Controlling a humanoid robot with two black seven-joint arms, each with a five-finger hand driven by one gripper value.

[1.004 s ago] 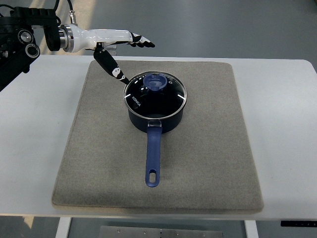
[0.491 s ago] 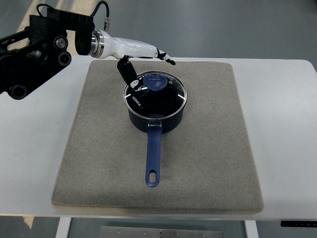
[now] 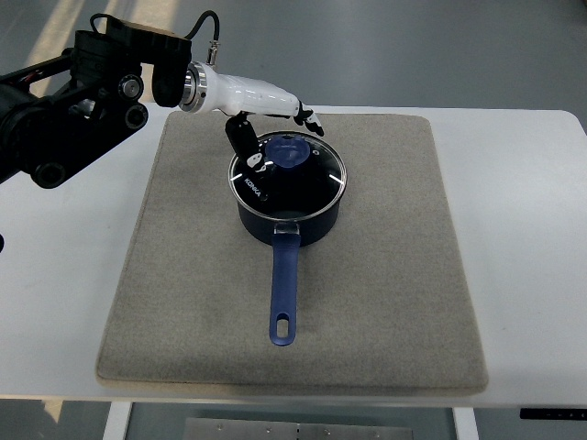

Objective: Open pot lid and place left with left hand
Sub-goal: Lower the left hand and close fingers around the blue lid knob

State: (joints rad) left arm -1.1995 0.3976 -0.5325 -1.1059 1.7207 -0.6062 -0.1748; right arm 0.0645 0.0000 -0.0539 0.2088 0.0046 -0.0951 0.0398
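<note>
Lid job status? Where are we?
Done: nothing yet; the lid sits on the pot. In hand: the left hand is at the lid's far-left rim, thumb on the glass beside the knob, not gripping. Left: grasp, lift, set lid on the mat.

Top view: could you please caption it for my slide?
Left hand hovers open over lidded dark-blue saucepan on grey mat.

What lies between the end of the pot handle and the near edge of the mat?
Nothing: the top view shows bare grey mat between the pot handle and its near edge.
</note>
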